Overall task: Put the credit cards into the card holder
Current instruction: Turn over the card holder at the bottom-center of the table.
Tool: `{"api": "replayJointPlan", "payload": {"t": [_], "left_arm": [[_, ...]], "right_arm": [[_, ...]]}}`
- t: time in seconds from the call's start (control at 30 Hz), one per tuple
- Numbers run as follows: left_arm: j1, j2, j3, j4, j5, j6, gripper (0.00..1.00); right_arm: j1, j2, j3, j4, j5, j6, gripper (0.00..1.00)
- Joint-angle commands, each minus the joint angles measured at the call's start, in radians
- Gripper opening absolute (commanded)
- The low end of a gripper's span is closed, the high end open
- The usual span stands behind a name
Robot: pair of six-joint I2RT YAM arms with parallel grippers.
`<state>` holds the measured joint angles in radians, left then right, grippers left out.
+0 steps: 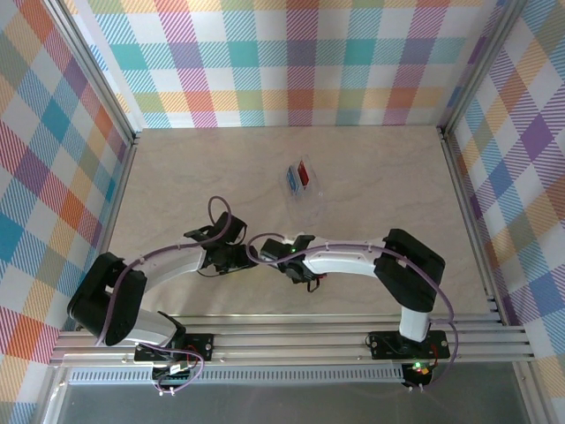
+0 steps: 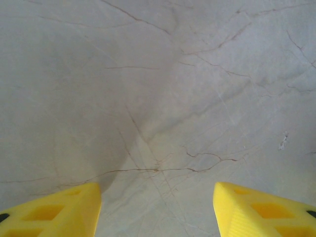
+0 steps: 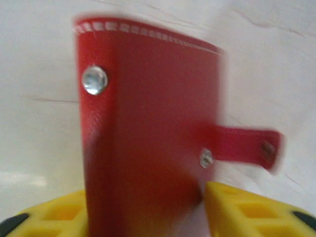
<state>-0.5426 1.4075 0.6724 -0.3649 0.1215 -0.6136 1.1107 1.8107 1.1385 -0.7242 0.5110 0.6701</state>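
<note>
The card holder (image 3: 148,123) stands upright between the 2 yellow fingers (image 3: 237,207) of the right hand (image 3: 145,197), which is opening around its lower part. It is a red, leather-like folded wallet, closed, with a row of white stitching along its top edge. A silver stud sits near its upper left corner and a 2nd near its lower right edge. From that edge a narrow red tab juts sideways and carries a 3rd small stud at its tip. The wrist view is blurred, so the finer grain of the surface cannot be made out.

From above, the right hand (image 1: 287,252) and left hand (image 1: 234,256) sit close together over the near middle of the pale bench (image 1: 194,177). The left hand (image 2: 157,197) is released, its fingers spread wide above bare veined bench with nothing between them.

The credit cards (image 1: 300,175), 1 red and 1 blue, lie in a clear case (image 1: 309,193) farther back on the bench, well apart from both hands.
</note>
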Motion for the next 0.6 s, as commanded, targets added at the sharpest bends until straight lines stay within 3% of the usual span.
{"api": "replayJointPlan", "payload": {"t": [0.0, 0.17, 0.27, 0.33, 0.57], "left_arm": [[0.023, -0.034, -0.012, -0.014, 0.024, -0.009, 0.62], [0.009, -0.041, 0.002, 0.029, 0.118, 0.020, 0.62], [-0.053, -0.030, 0.036, 0.053, 0.112, 0.025, 0.66], [-0.095, -0.004, 0.070, 0.063, 0.100, 0.021, 0.69], [-0.192, 0.158, 0.193, 0.107, 0.069, 0.017, 0.70]], "right_arm": [[0.003, -0.074, 0.003, 0.187, -0.170, -0.108, 0.65], [-0.058, -0.264, -0.076, 0.225, -0.221, -0.158, 0.68], [-0.102, -0.339, -0.134, 0.166, -0.132, -0.145, 0.60], [-0.121, -0.354, -0.160, 0.122, -0.081, -0.133, 0.59], [-0.158, -0.320, -0.205, 0.155, -0.092, -0.139, 0.57]]}}
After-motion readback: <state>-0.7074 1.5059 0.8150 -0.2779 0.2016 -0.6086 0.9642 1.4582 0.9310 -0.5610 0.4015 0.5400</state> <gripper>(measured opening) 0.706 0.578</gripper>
